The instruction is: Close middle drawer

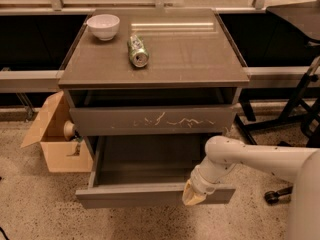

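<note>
Gripper: at the front panel of the middle drawer, toward its right end, below and forward of the desk's front-right corner. The yellowish tip is in front of the panel's face, near its lower edge. Released or clenched: clenched. The white arm enters from the right.

Middle drawer: pulled well out past the desk's front edge, with its dark grey bottom showing. Above it, the top drawer, its front marked with white scratches, stands slightly proud of the frame.

Desk top: grey-brown and glossy, with a light streak near the back edge. White bowl upright by the back-left corner. Green can on its side, left of centre, near the bowl but apart from it.

Room: speckled beige floor. Open cardboard box on the floor beside the desk's left edge. Black chair base beyond the right edge. Pale ledge runs behind the desk.
</note>
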You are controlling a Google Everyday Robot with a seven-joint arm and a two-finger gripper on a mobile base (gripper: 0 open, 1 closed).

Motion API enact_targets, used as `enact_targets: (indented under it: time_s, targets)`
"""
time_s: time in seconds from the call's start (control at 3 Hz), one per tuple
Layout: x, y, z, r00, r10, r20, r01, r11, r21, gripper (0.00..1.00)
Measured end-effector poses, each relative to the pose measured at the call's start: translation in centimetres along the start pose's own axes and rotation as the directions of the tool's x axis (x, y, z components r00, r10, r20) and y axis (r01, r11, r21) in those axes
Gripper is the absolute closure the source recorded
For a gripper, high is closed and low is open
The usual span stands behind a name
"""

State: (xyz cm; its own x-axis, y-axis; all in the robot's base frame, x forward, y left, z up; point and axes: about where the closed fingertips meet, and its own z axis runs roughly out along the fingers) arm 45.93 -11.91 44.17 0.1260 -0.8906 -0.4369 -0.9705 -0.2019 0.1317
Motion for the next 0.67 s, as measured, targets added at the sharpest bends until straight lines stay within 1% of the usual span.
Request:
enact_targets:
  time_s: [0.33, 0.67]
  targets:
    - [0.4, -0.3, 2.4, 0.999, 0.018, -0.037, -0.019, 0.9995, -0.025, 1.0]
    - [1.0, -1.1, 4.2, 0.998, 0.035, -0.055, -0.037, 0.9988, -0.03, 1.0]
